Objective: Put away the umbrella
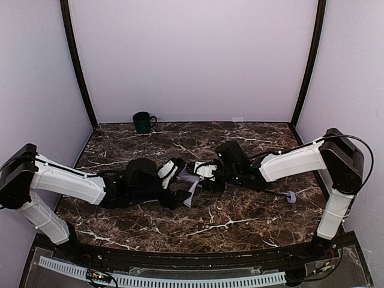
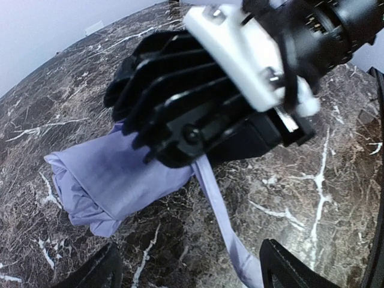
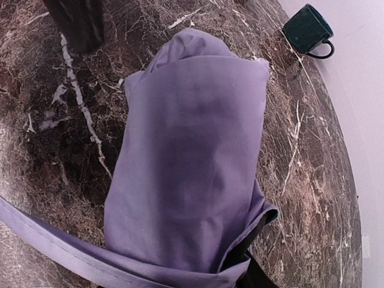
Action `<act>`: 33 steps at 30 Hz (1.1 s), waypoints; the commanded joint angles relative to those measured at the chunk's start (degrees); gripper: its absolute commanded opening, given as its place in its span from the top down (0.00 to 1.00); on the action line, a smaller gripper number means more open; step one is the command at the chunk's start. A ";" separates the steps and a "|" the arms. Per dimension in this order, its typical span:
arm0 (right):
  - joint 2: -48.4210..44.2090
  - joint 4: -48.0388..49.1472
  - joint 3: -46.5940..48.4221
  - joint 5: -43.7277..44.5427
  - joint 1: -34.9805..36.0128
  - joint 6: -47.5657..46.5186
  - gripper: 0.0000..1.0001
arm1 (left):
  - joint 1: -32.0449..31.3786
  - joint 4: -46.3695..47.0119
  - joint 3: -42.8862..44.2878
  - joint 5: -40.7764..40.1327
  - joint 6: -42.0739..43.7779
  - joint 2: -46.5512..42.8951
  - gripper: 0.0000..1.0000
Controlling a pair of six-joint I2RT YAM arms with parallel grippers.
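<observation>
Rumpled lavender umbrella is held by right gripper above marble table.

The umbrella cut off at the right wrist view's lower edge, right gripper probably behind it.

Umbrella in right gripper over table ctr (mug behind, left).

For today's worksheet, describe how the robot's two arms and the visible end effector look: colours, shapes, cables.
The left arm and right arm share white shell segments joined by bulky black joints. The right end effector has black ribbed fingers fixed to a white bracket with screws. A thin black cable loops over the right arm's elbow.
</observation>
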 commanded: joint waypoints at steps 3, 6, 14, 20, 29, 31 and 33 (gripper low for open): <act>-1.62 4.87 1.96 -0.40 0.18 2.62 0.87 | 0.76 -3.62 6.44 5.62 0.37 7.37 0.27; -1.76 5.04 1.75 -1.16 0.17 3.32 0.87 | 0.76 -1.99 6.06 6.25 2.16 7.42 0.60; -1.63 2.04 2.10 -1.82 -0.19 5.01 0.88 | 0.65 -5.55 5.69 8.96 8.12 5.26 1.00; 3.47 -7.05 6.51 -5.82 -2.20 11.27 0.86 | 0.15 -12.29 7.34 -14.27 23.95 -2.89 1.00; 11.03 -10.16 12.40 -8.36 -3.10 19.90 0.75 | -8.73 -0.06 3.15 -32.56 58.90 0.18 1.00; 11.88 -9.78 12.50 -8.68 -3.88 22.18 0.65 | -10.16 0.30 1.98 -33.08 61.90 1.34 1.00; 12.37 -9.26 12.51 -8.83 -4.77 23.97 0.55 | -11.51 -2.23 1.04 -32.92 62.88 2.60 1.00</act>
